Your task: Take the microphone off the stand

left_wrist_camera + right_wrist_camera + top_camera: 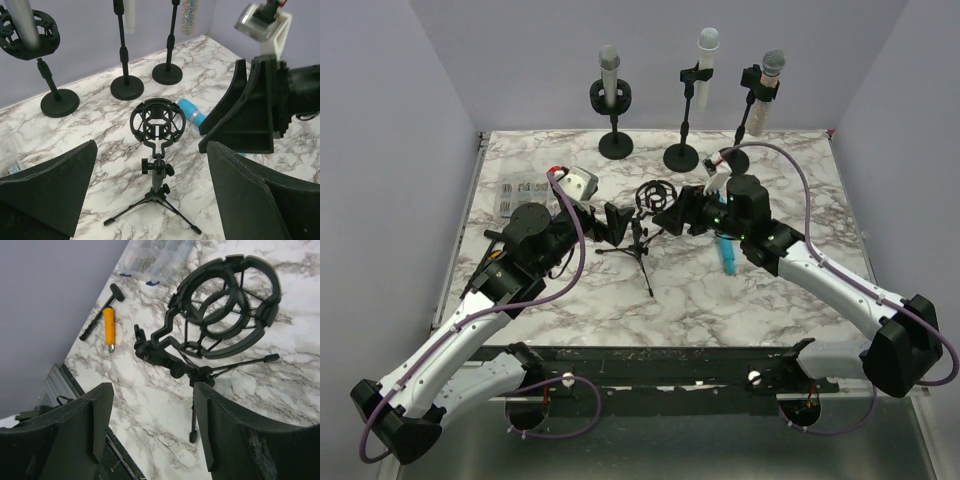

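left hand (612,222) released, fingers spread, just left of the tripod stand (642,240), touching nothing. shock mount (158,124) sits upright on top of it. right hand (678,215) also released, just right of the mount. blue microphone (726,255) lies flat on the worktop (620,300) under the right arm — out of the mount, apart from the stand.

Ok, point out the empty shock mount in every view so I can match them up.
Top external: shock mount just above picture centre.
Left wrist: mid-picture, facing the camera, blue microphone lying just right of it.
Right wrist: upper right, tilted.
Shared landmark: its tripod legs, in all three views.
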Tool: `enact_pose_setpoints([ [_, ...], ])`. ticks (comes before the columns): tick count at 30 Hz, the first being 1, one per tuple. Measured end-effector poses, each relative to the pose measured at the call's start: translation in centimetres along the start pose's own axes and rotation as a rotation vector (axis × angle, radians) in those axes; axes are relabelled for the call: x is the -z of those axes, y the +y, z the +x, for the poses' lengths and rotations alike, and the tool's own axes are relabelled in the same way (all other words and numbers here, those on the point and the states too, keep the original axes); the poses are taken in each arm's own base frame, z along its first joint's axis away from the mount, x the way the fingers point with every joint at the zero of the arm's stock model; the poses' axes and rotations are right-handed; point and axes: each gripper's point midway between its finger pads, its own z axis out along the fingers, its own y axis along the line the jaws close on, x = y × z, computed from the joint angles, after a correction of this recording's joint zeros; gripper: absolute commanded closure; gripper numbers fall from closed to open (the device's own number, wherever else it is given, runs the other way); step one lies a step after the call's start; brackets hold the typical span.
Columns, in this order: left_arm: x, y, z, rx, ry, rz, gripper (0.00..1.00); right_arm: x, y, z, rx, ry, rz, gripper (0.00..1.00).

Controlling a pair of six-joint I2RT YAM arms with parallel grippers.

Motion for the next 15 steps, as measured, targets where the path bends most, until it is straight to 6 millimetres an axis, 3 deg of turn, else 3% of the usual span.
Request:
enact_pose_setpoints([
  [4,0.0,0.1,0.0,0.0,0.002,-0.003,0.06,0.7,2.0,-3.2,0.013,-0.043,-0.02,0.27],
  [8,-0.1,0.2,0.1,0.003,0.003,-0.007,0.06,1.2,3.3,-5.2,0.019,-0.064,-0.033,0.26],
  [11,-0.1,0.2,0.1,0.003,0.004,-0.007,0.06,1.1,3.3,-5.3,0.016,-0.059,-0.03,0.23],
  [15,-0.1,0.2,0.1,0.004,0.003,-0.007,0.06,0.2,2.1,-3.5,-0.007,-0.017,-0.009,0.21],
])
